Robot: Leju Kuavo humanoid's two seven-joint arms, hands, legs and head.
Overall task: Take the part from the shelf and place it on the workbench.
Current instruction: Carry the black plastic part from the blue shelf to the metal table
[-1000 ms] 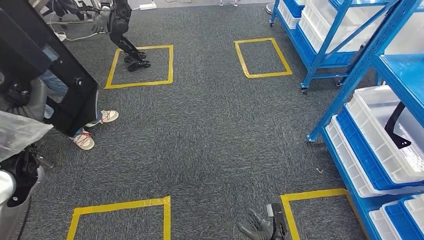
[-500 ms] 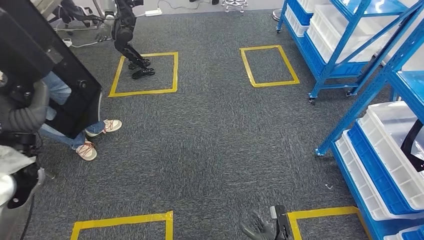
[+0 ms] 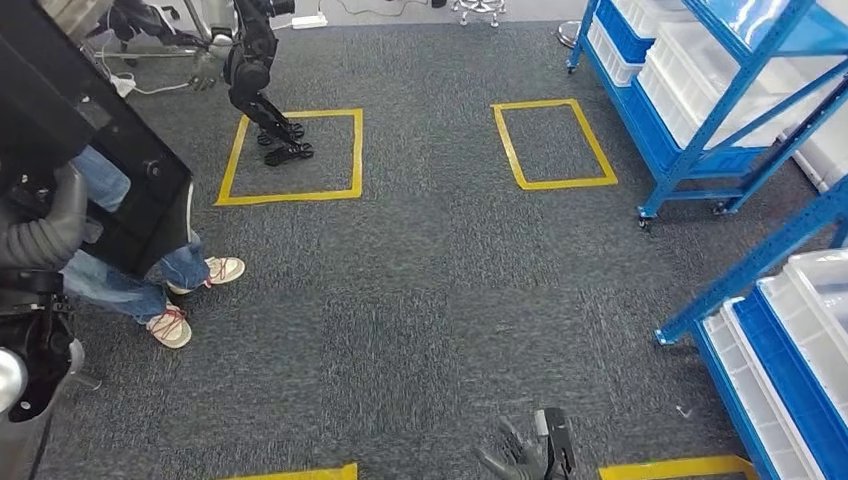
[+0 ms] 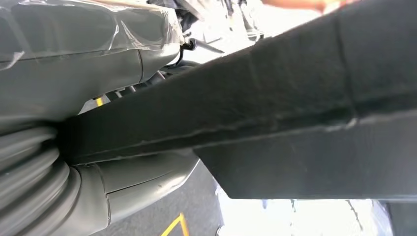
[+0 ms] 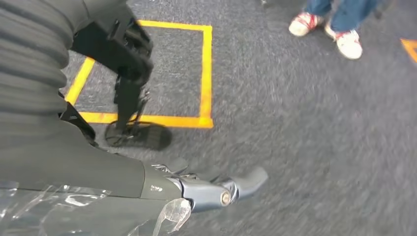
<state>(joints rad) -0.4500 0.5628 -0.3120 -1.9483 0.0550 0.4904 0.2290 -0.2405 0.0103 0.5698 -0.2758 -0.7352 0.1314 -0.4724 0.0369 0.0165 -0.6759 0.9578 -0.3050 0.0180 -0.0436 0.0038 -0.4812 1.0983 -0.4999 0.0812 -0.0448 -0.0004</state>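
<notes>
R hand [image 5: 206, 189] over grey carpet [image 5: 305, 128], nothing held; yellow tape square [image 5: 206, 73]; person's sneakers [image 5: 327, 32].

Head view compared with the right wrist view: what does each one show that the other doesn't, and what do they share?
The head view alone takes in the blue shelves with white bins, a second humanoid robot on a yellow tape square, and the large black part at the left. The right wrist view alone gives a close look at the right hand, which holds nothing. Both show the grey carpet, yellow floor tape and a person's red-and-white sneakers.
</notes>
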